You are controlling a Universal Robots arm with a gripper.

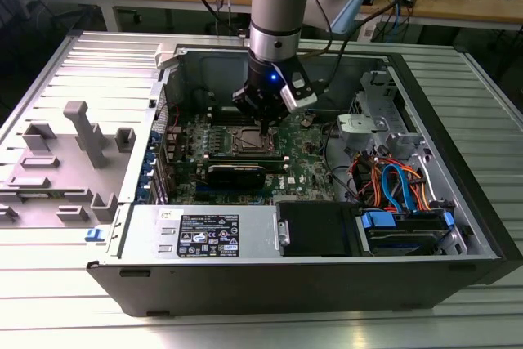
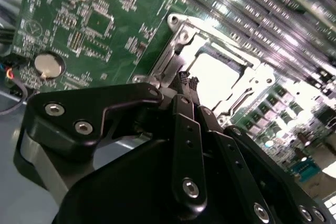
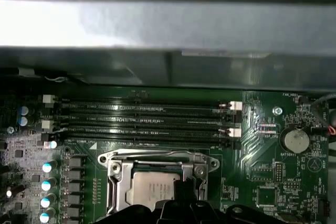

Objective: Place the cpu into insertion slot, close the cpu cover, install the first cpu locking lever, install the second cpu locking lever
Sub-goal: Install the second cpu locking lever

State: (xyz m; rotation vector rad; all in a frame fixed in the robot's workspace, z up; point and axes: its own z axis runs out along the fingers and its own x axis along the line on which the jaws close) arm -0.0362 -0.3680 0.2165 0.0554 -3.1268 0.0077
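cpu point(image 3: 153, 190) is already sitting in the insertion slot point(image 3: 113, 169) with the cpu cover point(image 2: 247, 85) down around it. gripper point(image 2: 188, 80) is right at the socket's edge, fingertips pinched together, holding nothing i can see. its own body hides the socket's near side in both wrist views.

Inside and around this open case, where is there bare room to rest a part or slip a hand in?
Free: the ribbed table in front of the case and the flat power supply top. Crowded: the motherboard around the insertion slot, where the claw hangs over the cpu, and the cable bundle at the exterior view's right.
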